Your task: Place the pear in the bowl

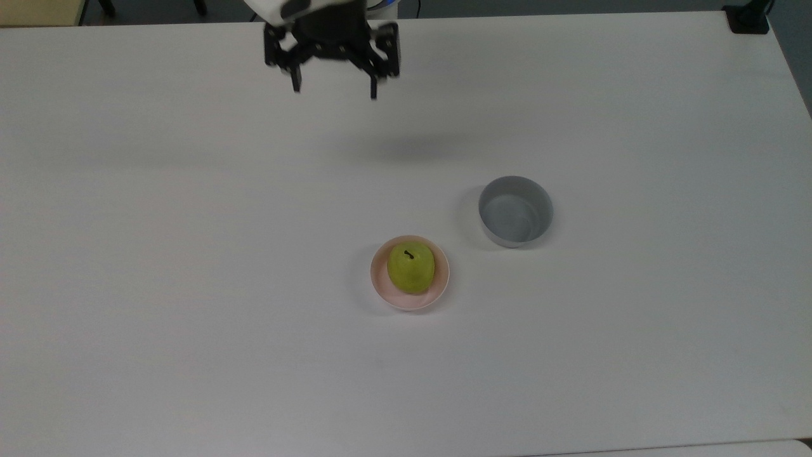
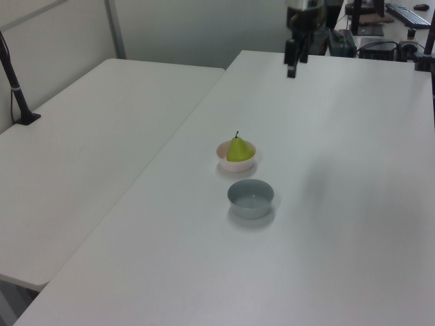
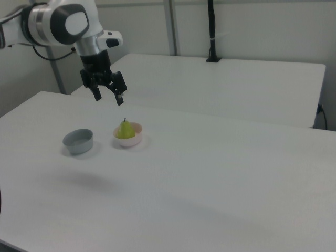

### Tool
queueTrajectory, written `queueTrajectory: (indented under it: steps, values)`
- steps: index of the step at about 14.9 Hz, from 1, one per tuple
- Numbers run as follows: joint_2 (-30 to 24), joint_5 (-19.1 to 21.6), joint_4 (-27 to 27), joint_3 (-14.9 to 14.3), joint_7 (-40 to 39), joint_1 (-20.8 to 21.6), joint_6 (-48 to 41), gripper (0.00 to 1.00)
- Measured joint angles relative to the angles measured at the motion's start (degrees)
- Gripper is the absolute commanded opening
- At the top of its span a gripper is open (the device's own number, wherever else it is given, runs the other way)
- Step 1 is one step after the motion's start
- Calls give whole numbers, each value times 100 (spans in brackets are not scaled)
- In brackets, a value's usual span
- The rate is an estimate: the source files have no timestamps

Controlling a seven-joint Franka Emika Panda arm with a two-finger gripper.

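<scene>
The yellow-green pear (image 1: 411, 269) (image 2: 237, 149) (image 3: 125, 129) stands upright inside the pale pink bowl (image 1: 380, 282) (image 2: 224, 160) (image 3: 134, 139), its dark stem pointing up. My gripper (image 1: 334, 91) (image 2: 291, 68) (image 3: 108, 97) hangs high above the table, well away from the bowl toward the top view's upper edge. Its black fingers are spread wide apart and hold nothing.
A grey straight-sided bowl (image 1: 515, 211) (image 2: 251, 197) (image 3: 78, 140) sits empty beside the pink one, to the top view's right of it. A second white table (image 2: 88, 142) adjoins this one. A black clamp post (image 1: 747, 18) stands at the far corner.
</scene>
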Motion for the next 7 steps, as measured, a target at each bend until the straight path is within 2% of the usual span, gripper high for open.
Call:
queueTrajectory:
  steps: [7]
  values:
    - [-487, 88, -32, -29, -528, -311, -686, 100]
